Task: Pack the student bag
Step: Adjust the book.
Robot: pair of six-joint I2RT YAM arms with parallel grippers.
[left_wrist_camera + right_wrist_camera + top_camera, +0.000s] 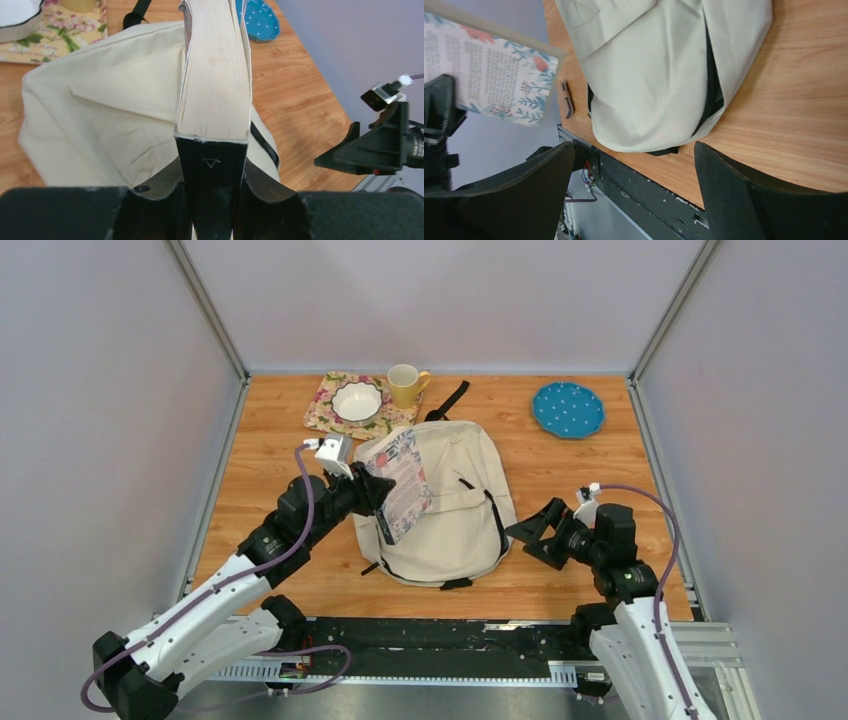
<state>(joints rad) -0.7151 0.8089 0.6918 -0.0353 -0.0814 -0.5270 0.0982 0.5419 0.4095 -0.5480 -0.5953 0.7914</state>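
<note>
Over student bag (460, 525) left side, book (403, 495); behind, bowl (357, 400) on mat (322, 418); plate (568, 408) far right

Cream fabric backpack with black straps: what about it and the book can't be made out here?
Mouth of the cream fabric backpack, open or zipped: top view, the floral-covered book partly covers it; right wrist view, cut off by the top edge.
Book's cover text: too small in top view, blurred in right wrist view; left wrist view shows only its page edge and black spine.
Backpack's contents: no view looks inside.
</note>
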